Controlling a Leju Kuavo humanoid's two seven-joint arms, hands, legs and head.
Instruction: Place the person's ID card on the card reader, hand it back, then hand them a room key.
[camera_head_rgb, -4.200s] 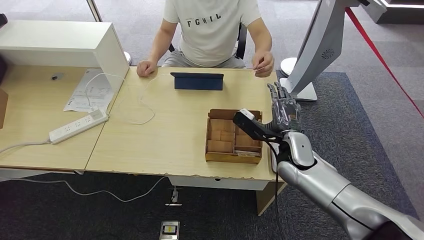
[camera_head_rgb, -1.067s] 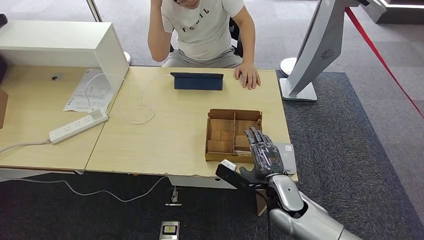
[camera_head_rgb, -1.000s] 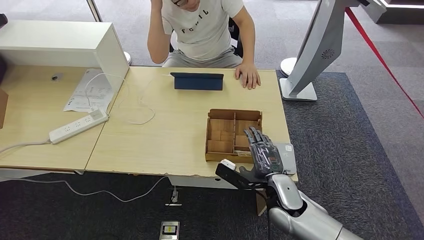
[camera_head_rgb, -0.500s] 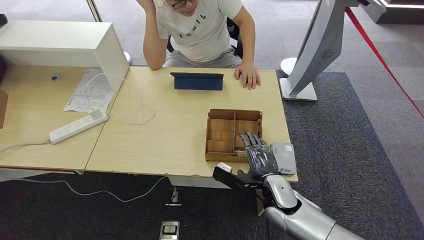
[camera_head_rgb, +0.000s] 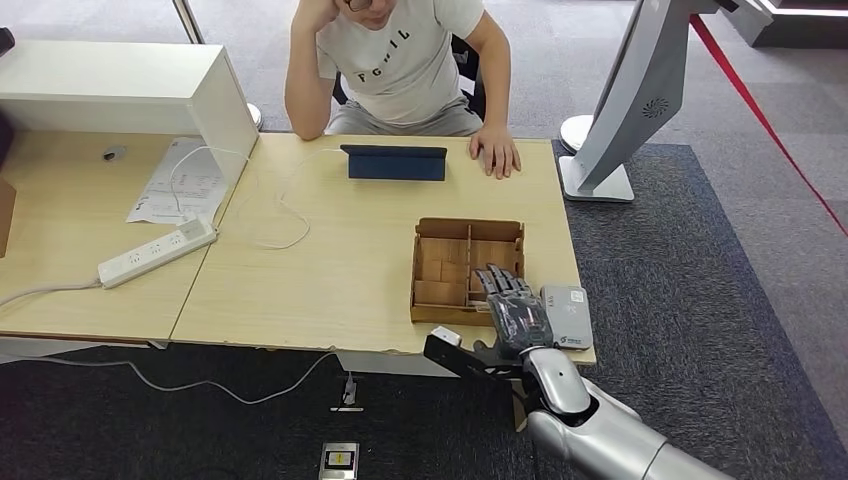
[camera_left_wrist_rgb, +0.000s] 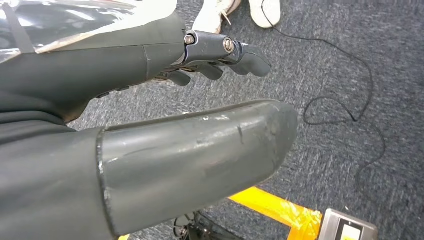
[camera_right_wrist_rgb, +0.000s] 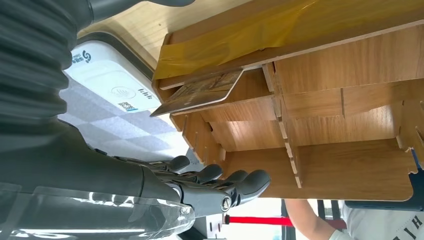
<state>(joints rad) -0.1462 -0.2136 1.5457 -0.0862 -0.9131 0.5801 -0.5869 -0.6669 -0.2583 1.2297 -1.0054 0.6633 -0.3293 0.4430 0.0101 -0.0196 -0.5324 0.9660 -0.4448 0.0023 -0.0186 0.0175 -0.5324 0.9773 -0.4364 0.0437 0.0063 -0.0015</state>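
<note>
the right hand (camera_head_rgb: 518, 318) hovers with fingers spread and empty over the wooden box (camera_head_rgb: 440, 268), just beside the card reader (camera_head_rgb: 567, 315); a card (camera_right_wrist_rgb: 197, 92) leans in the box's near compartment.

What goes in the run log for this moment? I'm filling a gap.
stage: reaching for room key | right hand: open, over wooden box near corner | card: leaning in box | card reader: bare | left hand: hanging, open

We see our right hand (camera_head_rgb: 517, 318) over the wooden box's (camera_head_rgb: 467, 270) near right corner, the card reader (camera_head_rgb: 567, 315) just beside it; bare worktop (camera_head_rgb: 330, 270) lies open left of the box.
</note>
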